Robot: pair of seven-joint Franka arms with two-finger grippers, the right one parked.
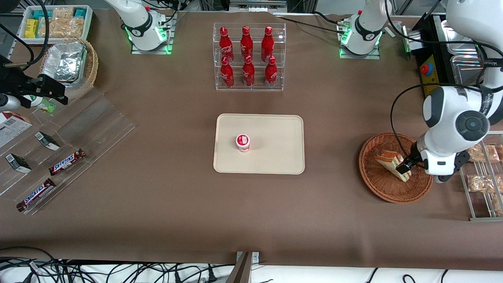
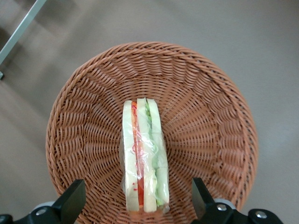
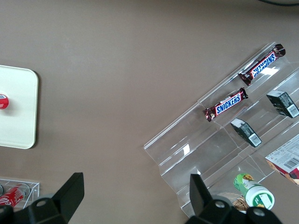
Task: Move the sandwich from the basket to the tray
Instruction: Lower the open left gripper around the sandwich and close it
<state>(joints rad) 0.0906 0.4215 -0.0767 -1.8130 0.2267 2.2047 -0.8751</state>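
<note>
Snickers bars [image 1: 67, 162] on clear acrylic steps [image 1: 82, 125] at the parked arm's end. 6 red bottles [image 1: 246, 55] in a clear rack, farther from the front camera than the tray [image 1: 271, 157]. Tray carries 1 small red-and-white cup [image 1: 243, 142]. Toward the working arm's end: basket [image 1: 377, 184], sandwich [image 2: 142, 158] on edge inside. Gripper [image 2: 140, 207] well above it, fingers [image 2: 72, 200] spread wide, not yet around the wedge, gripping nothing. Bagged snacks [image 1: 481, 182] on a rack just beside the basket.
</note>
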